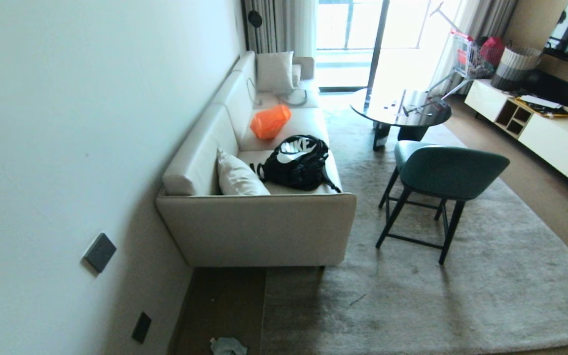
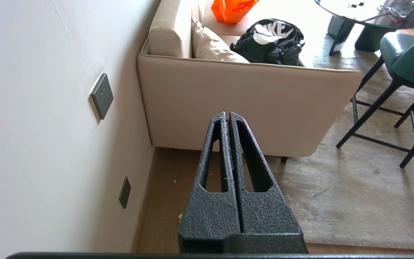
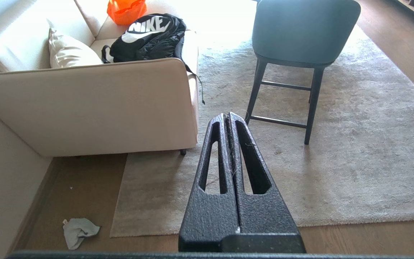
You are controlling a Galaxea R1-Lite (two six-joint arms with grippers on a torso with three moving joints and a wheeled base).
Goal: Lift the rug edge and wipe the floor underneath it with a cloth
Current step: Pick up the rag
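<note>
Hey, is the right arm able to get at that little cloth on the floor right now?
Probably yes: the cloth lies on bare floor beside the rug edge, nothing covering it; the shut right gripper hangs above.

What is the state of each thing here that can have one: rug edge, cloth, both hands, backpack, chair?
rug edge: flat on the floor, not lifted
cloth: crumpled on the floor, beside the rug corner, not held
left hand: shut, empty
right hand: shut, empty
backpack: lying on the sofa seat
chair: upright on the rug
</note>
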